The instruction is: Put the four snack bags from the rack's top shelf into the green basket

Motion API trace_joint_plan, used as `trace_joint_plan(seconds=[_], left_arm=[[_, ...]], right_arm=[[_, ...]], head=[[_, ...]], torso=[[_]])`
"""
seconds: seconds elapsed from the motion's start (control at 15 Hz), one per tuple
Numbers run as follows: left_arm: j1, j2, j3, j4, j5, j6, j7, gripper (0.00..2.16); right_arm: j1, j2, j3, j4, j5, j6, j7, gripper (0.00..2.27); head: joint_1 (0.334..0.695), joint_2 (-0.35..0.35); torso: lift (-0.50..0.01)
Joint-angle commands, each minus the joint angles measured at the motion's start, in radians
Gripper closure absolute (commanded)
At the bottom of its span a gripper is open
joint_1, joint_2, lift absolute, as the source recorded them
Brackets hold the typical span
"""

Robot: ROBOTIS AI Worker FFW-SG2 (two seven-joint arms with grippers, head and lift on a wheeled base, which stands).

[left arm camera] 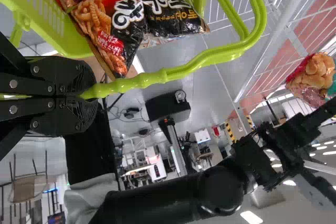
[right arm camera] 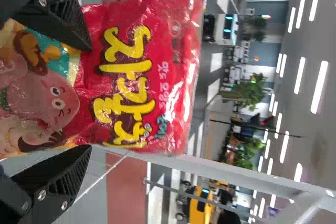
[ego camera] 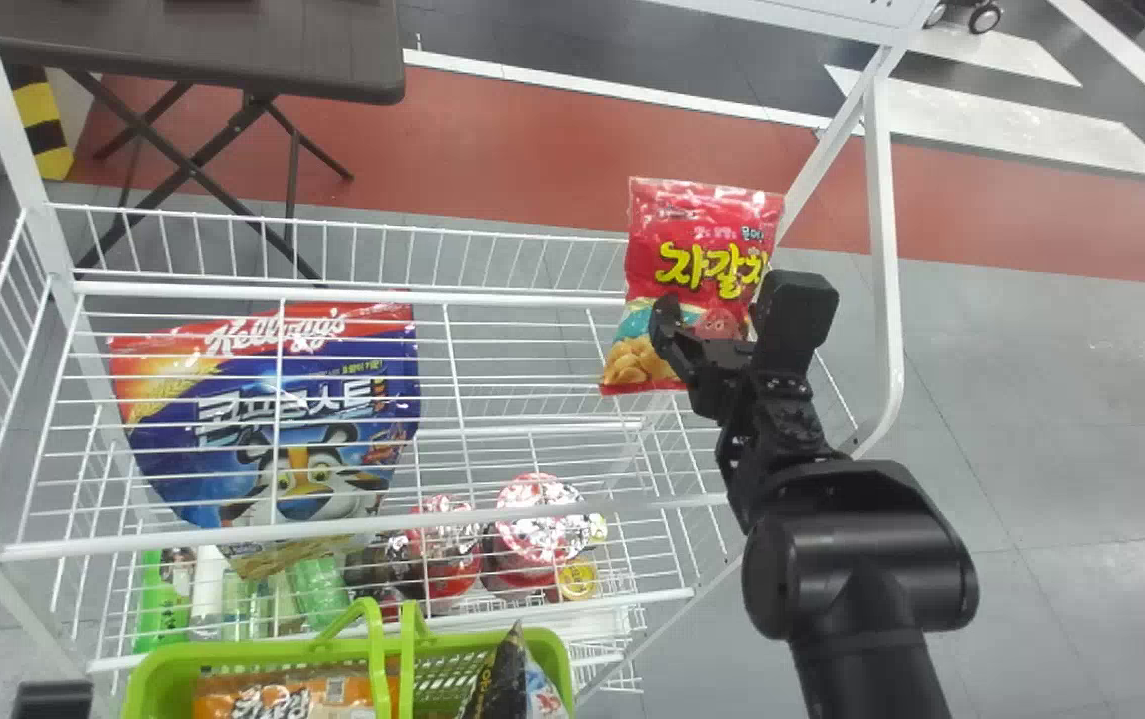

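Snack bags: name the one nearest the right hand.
The red bag with yellow lettering, at the right hand; the blue bag is farther left, the orange bag and black bag in the green basket.

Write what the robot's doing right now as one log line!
right tool: open at red snack bag | left tool: shut on basket handle | green basket: orange bag inside, red snack bag outside

The right end effector (ego camera: 732, 302) gapes (quite widely), the left end effector (left arm camera: 84, 96) clamped.
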Motion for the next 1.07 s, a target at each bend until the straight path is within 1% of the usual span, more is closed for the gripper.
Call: trace_joint_plan(seconds=[0.0, 0.07, 0.13, 0.27, 0.33, 0.53, 0.6, 0.73, 0.87, 0.93, 1.0], left_arm=[[-0.001, -0.001, -0.001, -0.002, -0.004, 0.015, 0.0, 2.15], [-0.001, -0.001, -0.001, -0.002, -0.004, 0.018, 0.0, 2.15], [0.001, -0.001, -0.004, -0.004, -0.006, 0.021, 0.0, 2.14], [0.001, -0.001, -0.004, -0.006, -0.007, 0.021, 0.0, 2.15], [0.002, -0.001, -0.004, -0.006, -0.007, 0.021, -0.002, 2.15], [0.002, -0.004, -0.006, -0.006, -0.009, 0.021, 0.0, 2.14], [0.002, -0.004, -0.006, -0.006, -0.009, 0.021, 0.0, 2.14], [0.002, -0.002, -0.006, -0.006, -0.009, 0.021, 0.0, 2.14], [0.001, -0.001, -0.004, -0.006, -0.007, 0.021, -0.002, 2.15], [0.001, 0.001, -0.001, -0.006, -0.007, 0.021, -0.002, 2.15], [0.001, -0.002, 0.0, -0.004, -0.006, 0.021, -0.005, 2.15]], right_arm=[[-0.01, -0.002, -0.017, 0.005, -0.01, 0.075, 0.018, 1.89], [-0.007, 0.0, -0.025, 0.002, -0.016, 0.075, 0.05, 2.06], [0.004, 0.0, -0.028, -0.005, -0.018, 0.063, 0.073, 2.13], [0.039, 0.0, -0.039, -0.036, -0.024, 0.026, 0.075, 2.14], [0.062, 0.002, -0.04, -0.074, -0.027, 0.023, 0.088, 2.16], [0.168, 0.005, -0.042, -0.251, -0.039, 0.029, 0.102, 2.16], [0.209, 0.005, -0.042, -0.334, -0.066, 0.06, 0.111, 2.16], [0.295, 0.006, -0.043, -0.485, -0.11, 0.143, 0.133, 2.16], [0.404, 0.012, -0.051, -0.659, -0.162, 0.284, 0.163, 2.16], [0.455, 0.023, -0.057, -0.739, -0.191, 0.382, 0.185, 2.16], [0.476, 0.026, -0.077, -0.792, -0.243, 0.542, 0.216, 2.16]], head=[[0.695, -0.35], [0.695, -0.35], [0.695, -0.35], [0.695, -0.35], [0.695, -0.35], [0.695, -0.35], [0.695, -0.35], [0.695, -0.35], [0.695, -0.35], [0.695, -0.35], [0.695, -0.35]], torso=[[0.0], [0.0], [0.0], [0.0], [0.0], [0.0], [0.0], [0.0], [0.0], [0.0], [0.0]])
